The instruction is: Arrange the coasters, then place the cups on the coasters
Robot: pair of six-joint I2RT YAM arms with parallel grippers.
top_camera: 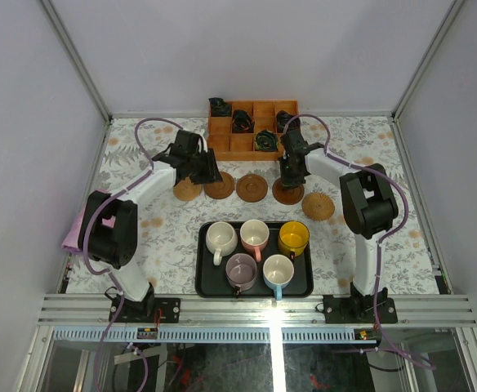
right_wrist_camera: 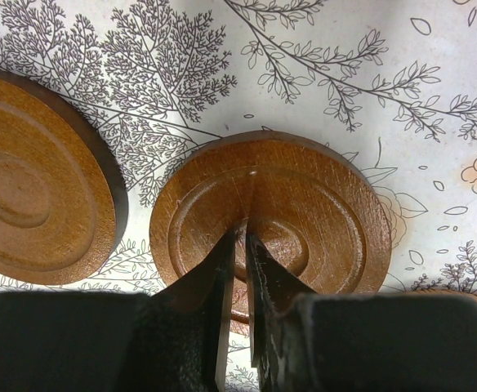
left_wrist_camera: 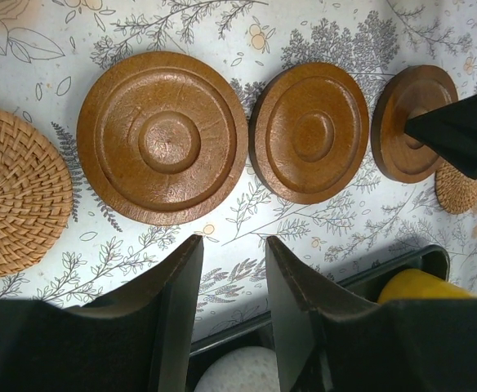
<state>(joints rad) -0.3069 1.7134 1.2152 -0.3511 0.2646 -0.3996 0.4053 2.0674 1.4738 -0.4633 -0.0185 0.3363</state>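
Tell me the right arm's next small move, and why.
Probably lift the right gripper off the wooden coaster. Its shut tips seem to rest on the coaster's centre, and the coaster sits in the row beside its neighbour. The woven coaster lies nearer the tray, out of line, and likely needs nudging next.

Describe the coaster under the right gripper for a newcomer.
Find the orange compartment box at the table's far edge; five coasters lie in a row before it. Yours is the fourth coaster from the left: smooth ringed wood under the right gripper's shut tips, while the woven coaster beside it lies bare.
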